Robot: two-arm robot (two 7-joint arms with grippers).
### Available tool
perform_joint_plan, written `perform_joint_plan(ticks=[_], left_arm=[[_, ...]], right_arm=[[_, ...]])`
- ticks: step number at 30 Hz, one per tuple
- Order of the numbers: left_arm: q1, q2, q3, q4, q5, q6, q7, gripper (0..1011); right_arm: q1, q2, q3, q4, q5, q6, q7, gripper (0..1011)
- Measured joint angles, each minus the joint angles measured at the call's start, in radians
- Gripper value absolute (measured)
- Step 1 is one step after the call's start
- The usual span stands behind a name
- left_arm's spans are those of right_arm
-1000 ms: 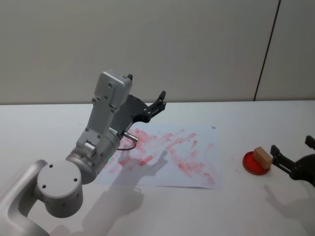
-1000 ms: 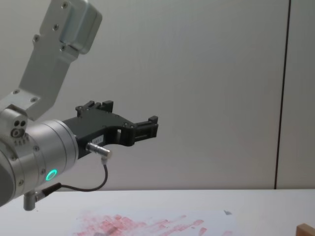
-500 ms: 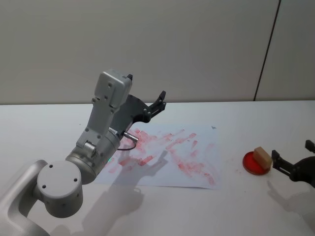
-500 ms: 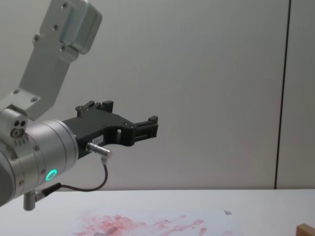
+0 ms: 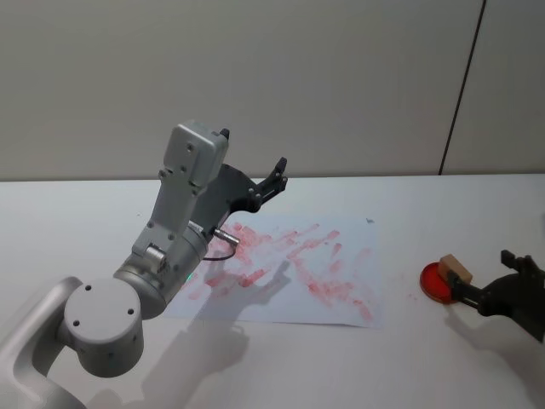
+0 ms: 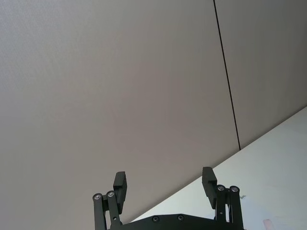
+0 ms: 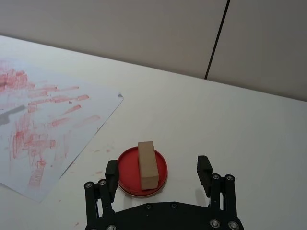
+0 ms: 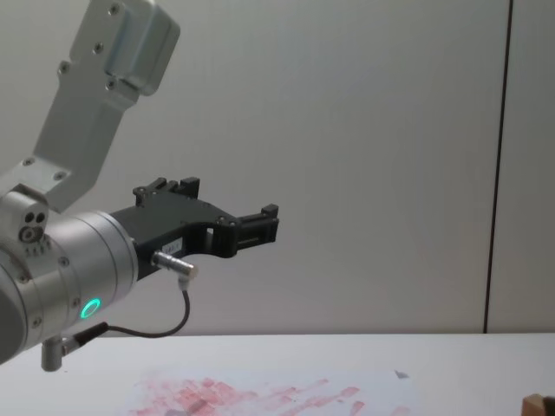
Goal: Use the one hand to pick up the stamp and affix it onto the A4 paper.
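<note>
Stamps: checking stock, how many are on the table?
1. The stamp sits on the red ink pad, right of the A4 paper, before the open right gripper. The raised left arm may hide others.

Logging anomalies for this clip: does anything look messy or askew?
The A4 paper lies askew on the table, already smeared with overlapping red prints. Otherwise nothing: the stamp stands on its red ink pad, right gripper open, close to it; left gripper raised, idle.

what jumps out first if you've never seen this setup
The A4 paper lies mid-table, smeared with red prints, with the left gripper raised open near its left end. At right, the stamp stands on a red ink pad, the open right gripper close at it.
</note>
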Motion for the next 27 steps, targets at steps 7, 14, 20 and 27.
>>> perform_joint_plan(ticks=[7, 14, 20, 27], left_arm=[[0.0, 0.0, 0.0, 0.0, 0.0, 0.0, 0.0, 1001], [0.0, 0.0, 0.0, 0.0, 0.0, 0.0, 0.0, 1001], [0.0, 0.0, 0.0, 0.0, 0.0, 0.0, 0.0, 1001], [0.0, 0.0, 0.0, 0.0, 0.0, 0.0, 0.0, 1001]], right_arm=[[0.056, -0.034, -0.02, 0.074, -0.041, 0.023, 0.03, 1001], [0.089, -0.056, -0.033, 0.118, -0.066, 0.032, 0.046, 950], [0.111, -0.07, -0.041, 0.147, -0.082, 0.037, 0.057, 795], [0.123, -0.078, -0.046, 0.164, -0.092, 0.041, 0.063, 589]])
